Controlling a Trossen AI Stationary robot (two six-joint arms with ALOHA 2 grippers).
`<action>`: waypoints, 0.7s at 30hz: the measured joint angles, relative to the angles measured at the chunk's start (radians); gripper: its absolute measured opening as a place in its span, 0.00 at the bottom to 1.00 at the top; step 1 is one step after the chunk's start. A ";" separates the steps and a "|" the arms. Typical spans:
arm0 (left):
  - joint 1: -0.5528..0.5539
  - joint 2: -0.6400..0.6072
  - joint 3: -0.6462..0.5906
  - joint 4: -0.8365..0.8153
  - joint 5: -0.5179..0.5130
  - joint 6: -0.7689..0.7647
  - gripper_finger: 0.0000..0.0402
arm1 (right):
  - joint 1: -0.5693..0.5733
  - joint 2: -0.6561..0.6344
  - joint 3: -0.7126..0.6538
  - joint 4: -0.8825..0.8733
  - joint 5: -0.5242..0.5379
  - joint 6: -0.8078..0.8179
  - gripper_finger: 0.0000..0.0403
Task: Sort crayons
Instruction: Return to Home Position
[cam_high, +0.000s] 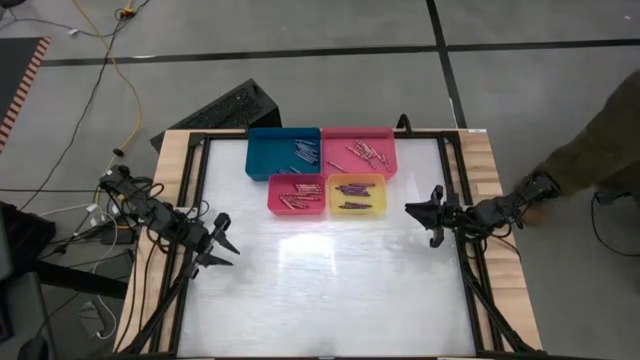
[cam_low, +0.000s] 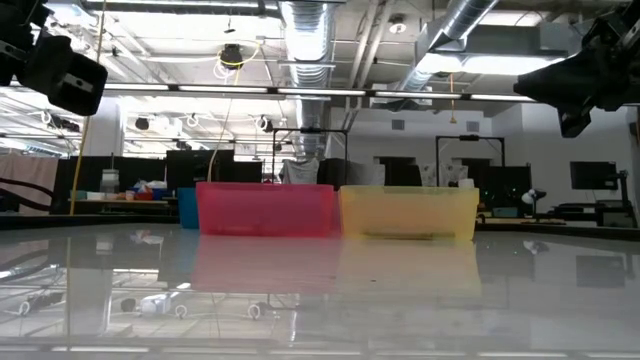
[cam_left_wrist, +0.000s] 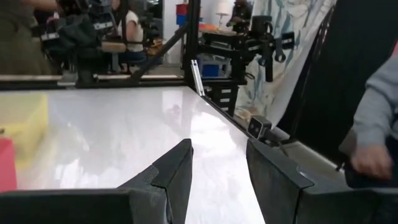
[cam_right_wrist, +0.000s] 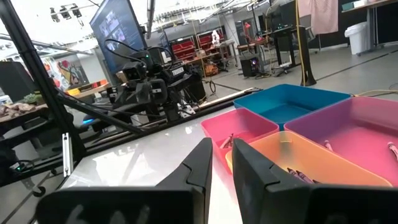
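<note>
Four trays stand at the table's far middle: a blue tray (cam_high: 270, 155), a large pink tray (cam_high: 375, 140), a small red tray (cam_high: 278, 196) and a yellow tray (cam_high: 372, 205). Crayons lie inside them: blue ones (cam_high: 306, 152), pink ones (cam_high: 362, 152), red ones (cam_high: 298, 195) and purple ones (cam_high: 352, 188). My left gripper (cam_high: 225, 242) (cam_left_wrist: 219, 146) hangs above the table's left side, open, with nothing between its fingers. My right gripper (cam_high: 412, 208) (cam_right_wrist: 222, 144) hangs above the right side, near the yellow tray. A narrow gap shows between its fingers, and nothing is in it.
The white tabletop (cam_high: 330, 285) stretches bare between the arms and toward the near edge. A person (cam_high: 600, 140) stands right of the table, one foot (cam_high: 535, 192) by the right arm's base. A black case (cam_high: 225, 108) lies beyond the far left corner.
</note>
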 joint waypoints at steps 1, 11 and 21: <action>0.000 0.000 0.000 0.000 -0.002 -0.019 0.35 | 0.000 0.000 0.000 0.000 0.000 0.000 0.18; 0.000 0.000 0.000 0.001 -0.004 -0.035 0.35 | 0.000 0.000 0.000 -0.001 0.000 0.000 0.18; 0.000 0.000 0.000 0.001 -0.005 -0.035 0.35 | 0.000 0.000 0.000 -0.002 0.000 0.000 0.18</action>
